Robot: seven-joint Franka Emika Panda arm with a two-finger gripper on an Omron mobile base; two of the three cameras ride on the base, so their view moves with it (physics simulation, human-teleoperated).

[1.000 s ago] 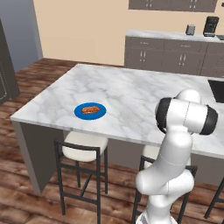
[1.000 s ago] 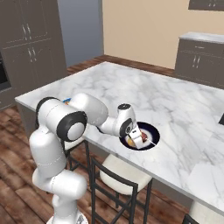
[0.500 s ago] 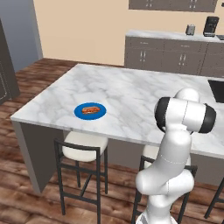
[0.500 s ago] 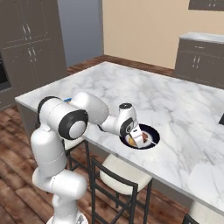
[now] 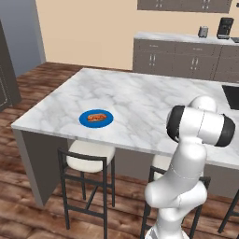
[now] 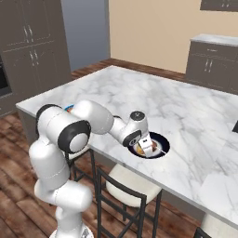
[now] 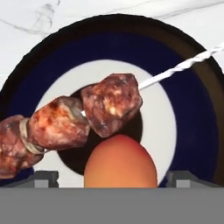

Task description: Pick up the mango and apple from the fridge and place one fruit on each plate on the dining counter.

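On the dining counter [image 6: 186,111] lies the dark plate [image 7: 192,109] with a pale centre, holding a meat skewer [image 7: 87,118]. The orange mango [image 7: 120,162] rests on this plate beside the skewer. My gripper [image 7: 114,177] hangs low over the mango, open, with its fingertips [image 7: 46,177] standing apart on either side of the fruit. From the right base view, the gripper [image 6: 147,146] points down at the dark plate [image 6: 161,148] near the counter's front edge. The blue plate [image 5: 96,117] lies further left with a reddish item on it; I cannot tell whether that is the apple. The fridge is out of view.
Bar stools [image 5: 88,158] stand under the counter's front edge, close to my base. A wall counter with grey cabinets [image 5: 186,56] runs along the back, with a coffee machine [image 5: 226,28] on it. A dark sink [image 5: 232,95] is set into the counter at the far right.
The gripper's jaws have spread apart and let go of the mango, which now sits on the dark plate. The arm has hardly moved.
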